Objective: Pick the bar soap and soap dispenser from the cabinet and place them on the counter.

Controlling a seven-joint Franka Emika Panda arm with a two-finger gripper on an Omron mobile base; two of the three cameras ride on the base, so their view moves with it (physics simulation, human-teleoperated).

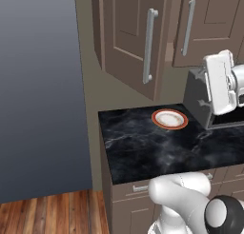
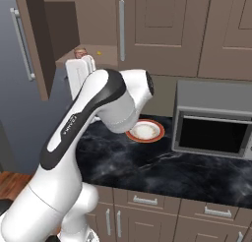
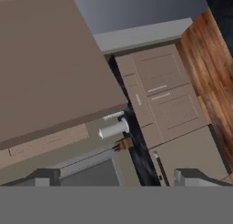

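Black marble-veined counter (image 1: pixel 143 147) on a brown drawer-fronted base unit (image 2: pixel 162 211), bare but for an orange-rimmed plate (image 1: pixel 169 119) near the back and a grey microwave (image 2: pixel 212 123) at the right end. Brown wall cabinet (image 2: pixel 162 29) overhead, one door (image 2: pixel 32 39) swung open (long silver bar handles on the panels). Inside, on the shelf: soap dispenser (image 2: pixel 80 53) upright, a small yellowish bit beside it, possibly the bar soap (image 2: pixel 99 53), too small to tell. Gripper (image 3: pixel 118 177) released, fingers spread wide, grasping nothing. Wood-plank floor (image 1: pixel 47 214) below, grey wall (image 1: pixel 38 85) to the left.
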